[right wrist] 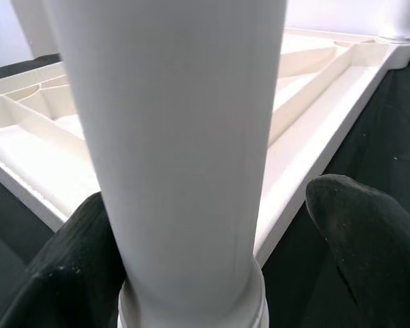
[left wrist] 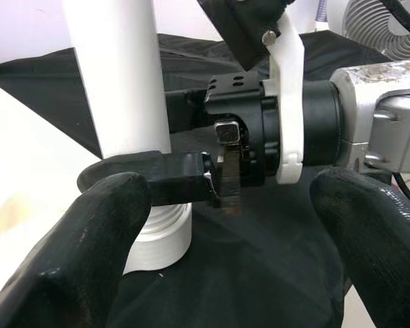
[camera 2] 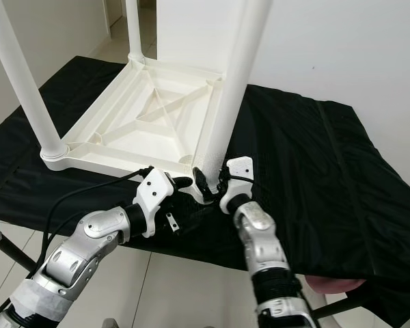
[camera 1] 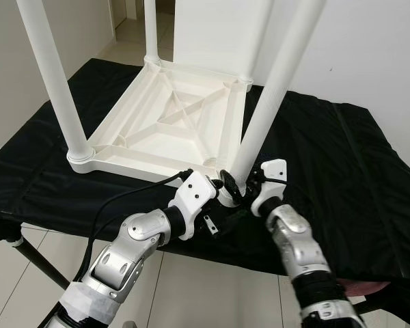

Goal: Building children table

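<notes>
Children's table: white plastic, upside down on a black cloth over a folding stand, ribbed underside facing up. Three legs stand in the corner sockets at the far left, far right and near left. The fourth, the near-right leg, leans slightly and sits at the near-right corner, its threaded foot visible at the socket in the left wrist view.

Right gripper: fingers spread either side of the leg's base, the left pad touching or nearly touching the tube, the other standing clear. Released, not clamped.

Left gripper: fingers wide apart, holding nothing, pointed at the same foot and at the right gripper's wrist just beyond it.

Risks, as judged from here:
- Leg is tilted; if turned or pushed while off-axis, the thread could cross or jam rather than seat.
- Nothing grips the leg; a nudge from either wrist could tip it out of the socket and onto the cloth.
- The two grippers are crowded at one corner; closing either may strike the other's housing.
- The tabletop rests loose on cloth and may slide under sideways force.

Arms: both silver forearms reach up and forward from below the stand's near edge, converging on the corner, left arm bent at the elbow with its cable looping over the cloth, right arm nearly straight.
</notes>
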Available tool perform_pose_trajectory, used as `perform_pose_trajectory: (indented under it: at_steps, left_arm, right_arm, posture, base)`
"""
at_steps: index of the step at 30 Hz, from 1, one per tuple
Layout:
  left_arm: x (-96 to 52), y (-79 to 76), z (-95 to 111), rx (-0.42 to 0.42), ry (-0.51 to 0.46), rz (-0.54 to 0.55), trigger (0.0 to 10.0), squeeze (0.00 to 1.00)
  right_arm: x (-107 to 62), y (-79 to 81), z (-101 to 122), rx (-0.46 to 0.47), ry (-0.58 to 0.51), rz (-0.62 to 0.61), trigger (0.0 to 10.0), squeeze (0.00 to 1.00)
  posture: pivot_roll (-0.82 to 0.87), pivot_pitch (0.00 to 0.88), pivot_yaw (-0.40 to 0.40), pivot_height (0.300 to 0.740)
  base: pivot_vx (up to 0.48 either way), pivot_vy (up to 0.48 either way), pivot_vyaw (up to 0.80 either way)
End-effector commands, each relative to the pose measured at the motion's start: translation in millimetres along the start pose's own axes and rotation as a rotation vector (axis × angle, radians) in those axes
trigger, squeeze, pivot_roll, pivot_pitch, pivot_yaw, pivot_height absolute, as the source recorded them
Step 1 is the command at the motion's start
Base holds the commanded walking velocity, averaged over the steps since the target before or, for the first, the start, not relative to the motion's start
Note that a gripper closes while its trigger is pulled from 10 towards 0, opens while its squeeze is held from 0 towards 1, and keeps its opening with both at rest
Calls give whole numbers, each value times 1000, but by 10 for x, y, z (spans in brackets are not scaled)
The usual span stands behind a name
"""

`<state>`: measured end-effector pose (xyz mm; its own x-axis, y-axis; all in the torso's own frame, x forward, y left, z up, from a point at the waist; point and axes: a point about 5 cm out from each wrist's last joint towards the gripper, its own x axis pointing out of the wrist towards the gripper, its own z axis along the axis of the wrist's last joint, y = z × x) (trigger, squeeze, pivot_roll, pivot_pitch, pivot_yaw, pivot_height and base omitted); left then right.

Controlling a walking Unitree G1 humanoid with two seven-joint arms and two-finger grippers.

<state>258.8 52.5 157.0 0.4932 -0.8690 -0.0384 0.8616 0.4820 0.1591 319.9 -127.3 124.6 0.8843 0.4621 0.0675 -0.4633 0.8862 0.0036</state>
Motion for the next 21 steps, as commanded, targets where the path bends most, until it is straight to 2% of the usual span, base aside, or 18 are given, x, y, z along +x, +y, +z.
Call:
perform_pose_trajectory:
  at_steps: [1, 2, 5, 12, 13, 14, 15, 16, 21]
  left_arm:
    - [0, -27, -15, -9, 0, -46, 10000, 0]
    - [-18, -29, -16, -11, 3, -48, 10000, 0]
    - [-37, -36, -18, -9, 6, -53, 10000, 0]
    - [-50, -36, -17, -7, 10, -56, 10000, 0]
    - [-53, -31, -14, -6, 12, -55, 10000, 0]
    - [-53, -25, -10, -5, 12, -54, 10000, 0]
    - [-52, -21, -7, -4, 12, -53, 10000, 0]
    - [-53, -17, -1, -2, 10, -50, 10000, 0]
    - [-57, -14, 4, -4, 9, -45, 10000, 0]
  right_arm:
    - [6, -37, 35, -20, -9, 41, 10000, 0]
    - [55, -114, 82, -50, 2, 143, 10000, 0]
    - [116, -139, 88, -65, 23, 208, 10000, 0]
    - [187, -131, 60, -77, 56, 263, 10000, 0]
    - [233, -126, 9, -87, 98, 289, 10000, 0]
    - [263, -133, -32, -93, 132, 296, 2784, 0]
    - [279, -139, -58, -97, 153, 299, 2784, 0]
    - [280, -159, -72, -99, 167, 300, 0, 0]
    - [261, -201, -82, -100, 179, 312, 0, 0]
  posture:
    - [-31, 0, -87, 740]
    - [-29, 0, -86, 740]
    - [-26, 0, -82, 740]
    - [-19, 0, -79, 740]
    - [-15, 0, -79, 740]
    - [-11, 0, -80, 740]
    - [-11, 0, -80, 740]
    - [-6, 0, -82, 740]
    - [-6, 0, -82, 740]
  base:
    - [0, 0, 0]
    - [0, 0, 0]
    - [0, 0, 0]
    - [0, 0, 0]
    - [0, 0, 0]
    - [0, 0, 0]
    - [0, 0, 0]
    - [0, 0, 0]
    - [0, 0, 0]
